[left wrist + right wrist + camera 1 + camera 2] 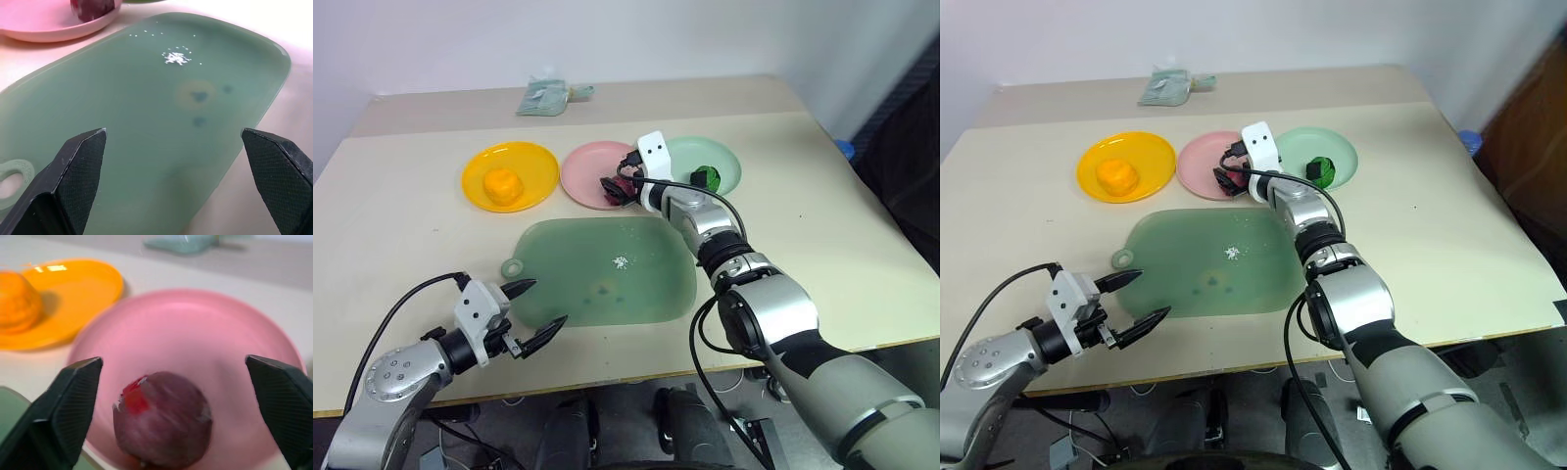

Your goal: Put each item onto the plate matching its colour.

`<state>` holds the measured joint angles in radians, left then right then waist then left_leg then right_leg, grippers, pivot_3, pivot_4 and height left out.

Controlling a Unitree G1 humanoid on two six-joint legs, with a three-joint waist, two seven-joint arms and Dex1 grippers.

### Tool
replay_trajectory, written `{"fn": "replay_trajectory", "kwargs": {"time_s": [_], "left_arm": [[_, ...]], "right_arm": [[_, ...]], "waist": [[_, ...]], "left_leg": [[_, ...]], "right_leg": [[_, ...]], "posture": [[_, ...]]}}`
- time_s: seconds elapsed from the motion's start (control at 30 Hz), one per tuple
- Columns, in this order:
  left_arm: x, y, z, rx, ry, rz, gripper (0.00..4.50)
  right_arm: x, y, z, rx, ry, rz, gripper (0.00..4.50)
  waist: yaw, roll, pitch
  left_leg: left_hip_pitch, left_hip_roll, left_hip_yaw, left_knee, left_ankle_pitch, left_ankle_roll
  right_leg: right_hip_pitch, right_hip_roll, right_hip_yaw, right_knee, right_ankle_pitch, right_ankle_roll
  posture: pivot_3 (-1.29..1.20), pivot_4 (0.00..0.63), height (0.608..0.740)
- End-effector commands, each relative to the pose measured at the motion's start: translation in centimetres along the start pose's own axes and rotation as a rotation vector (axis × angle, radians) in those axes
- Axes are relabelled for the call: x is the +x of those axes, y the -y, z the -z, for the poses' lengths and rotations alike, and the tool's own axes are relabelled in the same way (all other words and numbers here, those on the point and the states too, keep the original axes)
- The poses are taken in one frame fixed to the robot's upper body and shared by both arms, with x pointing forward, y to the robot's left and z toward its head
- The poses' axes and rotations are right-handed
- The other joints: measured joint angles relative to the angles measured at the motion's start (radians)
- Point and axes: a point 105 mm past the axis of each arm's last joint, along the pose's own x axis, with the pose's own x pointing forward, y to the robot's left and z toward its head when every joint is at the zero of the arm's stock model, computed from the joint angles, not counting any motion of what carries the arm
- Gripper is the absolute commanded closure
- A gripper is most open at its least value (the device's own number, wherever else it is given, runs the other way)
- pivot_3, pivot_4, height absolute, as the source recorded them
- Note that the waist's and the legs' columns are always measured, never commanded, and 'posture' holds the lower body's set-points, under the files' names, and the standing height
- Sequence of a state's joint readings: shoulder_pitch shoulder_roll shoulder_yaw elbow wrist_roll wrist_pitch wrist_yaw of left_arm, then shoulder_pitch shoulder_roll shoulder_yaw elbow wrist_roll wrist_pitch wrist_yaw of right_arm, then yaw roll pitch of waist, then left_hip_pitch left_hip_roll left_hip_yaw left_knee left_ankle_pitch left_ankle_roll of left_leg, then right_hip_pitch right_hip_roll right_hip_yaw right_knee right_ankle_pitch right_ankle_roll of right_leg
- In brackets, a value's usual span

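Three round shallow plates stand in a row across the far half of the table [401, 225]. The yellow-orange plate [534, 164] on the left holds the orange lump [503, 185]. The pink plate [587, 166] in the middle holds the red-pink lump [164, 418], which lies on its near part. The mint green plate [724, 162] on the right holds the dark green lump [707, 178] with its black patch. So each lump sits on the plate of its own colour.

The right gripper [617, 187] reaches over the pink plate with its fingers spread wide on either side of the red-pink lump, not touching it: released. The left gripper [534, 311] hovers over the near left corner of the translucent green board [646, 284], fingers also spread apart and holding nothing.

The right wrist view shows the red-pink lump close up: roundish, dark maroon, with a brighter red patch; in the head views the gripper mostly hides it. The left wrist view shows the board's smooth glossy surface, a scatter of white specks [176, 57] and a few dull spots, plus the loop handle at its end.

A small grey-green packet [545, 98] lies at the far edge of the table, beyond the plates.
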<state>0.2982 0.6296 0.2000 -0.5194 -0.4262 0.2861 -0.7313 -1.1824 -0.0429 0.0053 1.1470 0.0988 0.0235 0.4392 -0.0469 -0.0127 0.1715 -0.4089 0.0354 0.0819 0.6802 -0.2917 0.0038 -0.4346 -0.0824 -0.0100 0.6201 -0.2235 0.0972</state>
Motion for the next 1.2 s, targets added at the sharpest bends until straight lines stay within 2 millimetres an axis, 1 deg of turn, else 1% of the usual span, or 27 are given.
{"fn": "replay_trajectory", "kwargs": {"time_s": [0.03, 0.13, 0.27, 0.33, 0.37, 0.43, 0.47, 0.53, 0.7, 0.8, 1.03, 1.2], "left_arm": [[-0.1, -0.4, -1.8, 0.03, 0.054, -0.023, 0.0], [-0.3, -1.4, -1.9, 0.026, 0.063, -0.063, 0.0], [-1.1, -3.8, -1.6, 0.03, 0.065, -0.178, 0.0], [-1.6, -4.9, -1.6, 0.033, 0.069, -0.229, 0.0], [-2.2, -5.8, -1.5, 0.03, 0.068, -0.265, 0.0], [-3.1, -6.8, -1.3, 0.028, 0.065, -0.31, 0.0], [-3.5, -7.4, -1.0, 0.026, 0.059, -0.332, 0.0], [-4.0, -8.0, -0.7, 0.026, 0.051, -0.361, 0.0], [-4.4, -8.8, -0.1, 0.023, 0.041, -0.405, 0.0], [-4.2, -8.7, -0.3, 0.024, 0.044, -0.413, 0.0], [-3.8, -8.5, -0.9, 0.024, 0.045, -0.421, 0.0], [-3.5, -8.3, -1.4, 0.022, 0.057, -0.426, 0.0]], "right_arm": [[-1.1, 0.5, -2.7, -0.097, 0.137, -0.034, 0.01], [-3.4, 1.4, -2.8, -0.15, 0.204, -0.071, 0.01], [-8.4, 1.9, -2.8, -0.18, 0.258, -0.14, 0.01], [-11.1, 2.1, -2.3, -0.196, 0.246, -0.173, 0.01], [-13.3, 2.6, -1.4, -0.198, 0.207, -0.188, 0.01], [-16.2, 3.3, -0.1, -0.192, 0.137, -0.193, 0.01], [-17.6, 4.0, 0.7, -0.186, 0.097, -0.173, 0.01], [-19.6, 5.0, 1.8, -0.18, 0.043, -0.135, 0.01], [-22.5, 6.1, 3.0, -0.139, -0.014, -0.078, 0.01], [-23.1, 6.5, 3.3, -0.129, -0.032, -0.057, 0.01], [-22.5, 6.4, 3.5, -0.127, -0.036, -0.058, 0.01], [-21.9, 6.3, 3.3, -0.129, -0.03, -0.061, 0.01]], "waist": [[0.003, 0.0, 0.0], [0.008, 0.0, 0.0], [0.007, 0.0, 0.0], [0.004, 0.0, 0.0], [0.005, 0.0, 0.0], [0.008, 0.0, 0.0], [0.009, 0.0, 0.0], [0.011, -0.001, 0.0], [0.006, -0.001, -0.001], [0.01, -0.001, -0.001], [0.016, -0.001, -0.001], [0.03, -0.001, -0.001]], "left_leg": [[0.0, 0.0, 0.0, 0.0, 0.0, 0.0], [0.0, 0.0, -0.001, 0.0, 0.0, 0.0], [0.0, -0.001, -0.001, 0.0, -0.001, 0.001], [0.0, -0.001, -0.001, 0.0, -0.001, 0.001], [0.0, -0.001, -0.001, 0.0, -0.001, 0.001], [0.001, -0.001, -0.001, 0.0, -0.001, 0.001], [0.001, -0.001, -0.001, 0.0, -0.001, 0.001], [0.001, -0.001, -0.001, 0.0, -0.001, 0.001], [0.002, -0.001, 0.0, 0.001, -0.001, 0.001], [0.001, -0.001, 0.0, 0.001, -0.001, 0.001], [0.001, -0.001, 0.0, 0.001, -0.001, 0.001], [0.001, -0.002, 0.0, 0.001, -0.001, 0.001]], "right_leg": [[0.0, 0.0, 0.0, 0.0, 0.0, 0.0], [0.001, -0.001, 0.0, 0.0, 0.0, 0.0], [0.002, -0.003, -0.001, -0.001, 0.001, 0.001], [0.001, -0.003, -0.001, -0.001, 0.001, 0.002], [0.001, -0.003, -0.001, 0.0, 0.001, 0.002], [0.001, -0.002, -0.001, -0.001, 0.001, 0.002], [0.002, -0.003, -0.001, -0.001, 0.0, 0.001], [0.002, -0.003, -0.001, -0.002, 0.0, 0.0], [0.002, -0.001, 0.0, -0.002, -0.001, 0.0], [0.002, -0.001, 0.0, -0.003, 0.0, 0.0], [0.002, -0.001, 0.0, -0.003, 0.0, 0.0], [0.003, -0.001, 0.0, -0.003, 0.0, 0.0]], "posture": [[0.0, 0.15, 0.74], [0.0, 0.15, 0.74], [0.0, 0.15, 0.74], [0.0, 0.15, 0.74], [0.0, 0.15, 0.74], [0.0, 0.15, 0.74], [0.0, 0.15, 0.74], [0.0, 0.15, 0.74], [0.0, 0.15, 0.74], [0.0, 0.15, 0.74], [0.0, 0.15, 0.74], [0.0, 0.15, 0.74]]}}
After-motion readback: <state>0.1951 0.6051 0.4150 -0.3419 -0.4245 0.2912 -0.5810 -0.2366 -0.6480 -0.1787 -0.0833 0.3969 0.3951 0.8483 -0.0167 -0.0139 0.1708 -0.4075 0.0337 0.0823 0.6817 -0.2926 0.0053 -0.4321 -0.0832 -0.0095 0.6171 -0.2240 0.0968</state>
